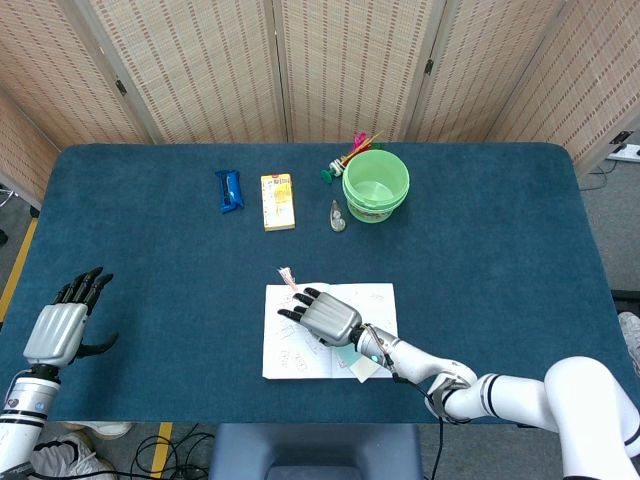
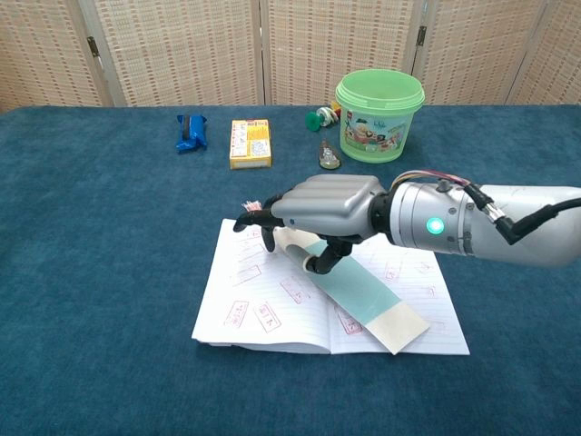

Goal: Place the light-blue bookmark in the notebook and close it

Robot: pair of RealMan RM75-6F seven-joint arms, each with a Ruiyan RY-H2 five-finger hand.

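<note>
An open notebook (image 1: 300,355) (image 2: 263,309) lies flat near the table's front edge, its lined pages stamped with red marks. The light-blue bookmark (image 1: 350,358) (image 2: 363,291) slants across the middle of the pages, its pale lower end toward the front right. My right hand (image 1: 325,315) (image 2: 327,209) hovers palm-down over the notebook and holds the thumb and the fingers apart at the bookmark's upper end. A pink tassel (image 1: 287,275) shows past the fingertips. My left hand (image 1: 60,325) stays open at the table's left edge, far from the notebook; the chest view does not show it.
A green bucket (image 1: 376,185) (image 2: 379,103) stands at the back, with small toys (image 1: 345,160) beside it. A yellow box (image 1: 278,201) (image 2: 251,143), a blue packet (image 1: 230,190) (image 2: 191,132) and a small grey object (image 1: 338,215) (image 2: 329,159) lie behind the notebook.
</note>
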